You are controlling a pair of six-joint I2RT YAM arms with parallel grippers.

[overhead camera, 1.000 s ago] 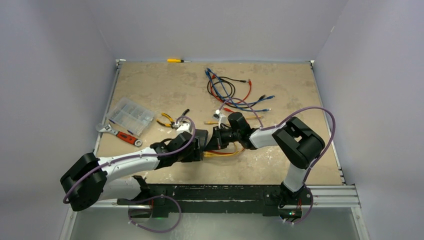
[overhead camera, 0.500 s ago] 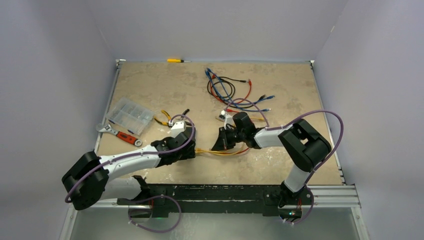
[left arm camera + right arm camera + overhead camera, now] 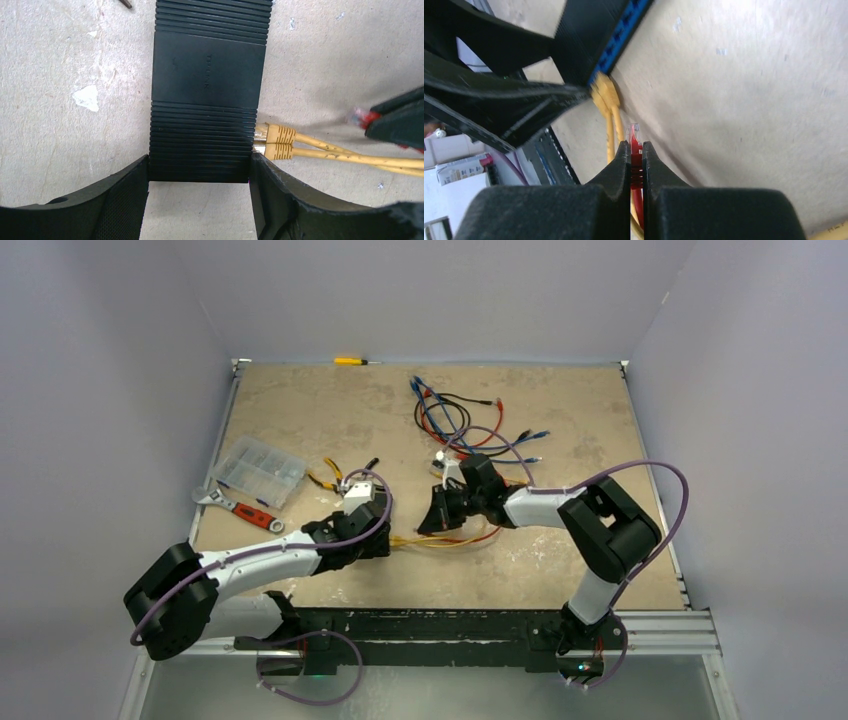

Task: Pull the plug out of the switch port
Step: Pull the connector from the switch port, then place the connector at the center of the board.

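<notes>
We note the left gripper (image 3: 200, 170) grasping the switch (image 3: 207, 75) and the right gripper (image 3: 636, 147) grasping the unseated red plug (image 3: 633, 137); draw it straight away, clear of the yellow cables (image 3: 340, 155).

My white-and-black left arm (image 3: 260, 560) lies low and reaches toward 2 o'clock. Its black two-finger left gripper (image 3: 200, 172) stands half wide, both fingers pressed on the sides of the flat black ribbed switch (image 3: 207, 75). My right arm (image 3: 540, 508) bends toward 9 o'clock, and the right gripper (image 3: 636, 147) pinches a red plug (image 3: 633, 135).
</notes>
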